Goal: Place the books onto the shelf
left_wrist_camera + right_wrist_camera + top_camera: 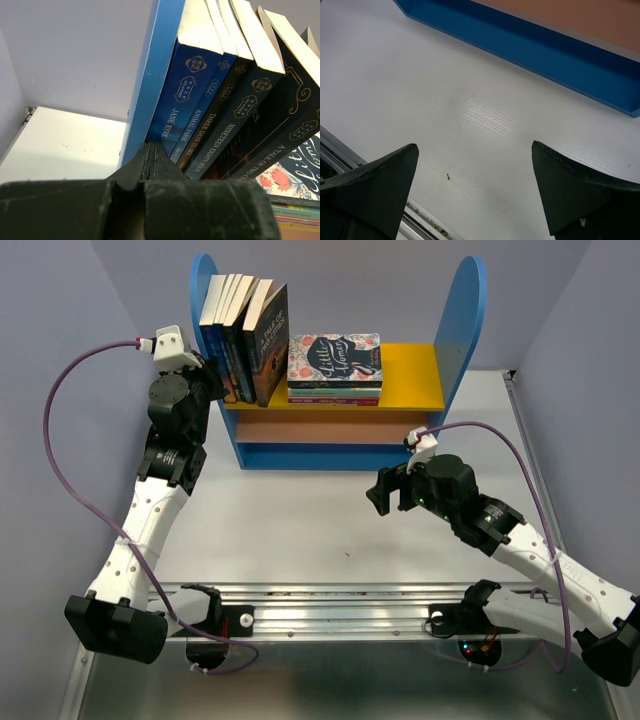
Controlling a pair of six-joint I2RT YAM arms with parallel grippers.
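The left pincer [152, 152] is shut tight with nothing in it. Its tip points at the bottom of the books [225, 100], right where the first one, Jane Eyre, meets the blue side wall [150, 75] of the shelf [460, 320]. I cannot tell if the tip touches them or is just beside them. All five books stand ahead of this pincer on the yellow board [410, 380]. They fan out a bit, and the last one tips toward the flat pile [335, 360] on the pincer's right. So the job looks nearly done.

The right pincer [474, 146] is wide open and empty. It hangs above the bare tabletop [420, 75], with the shelf's blue bottom ahead of it.

What could go wrong? If the left pincer bumps the bottoms of the books as it pulls away, they could slide out and fall flat. A push forward could shove the whole shelf, since it looks light.
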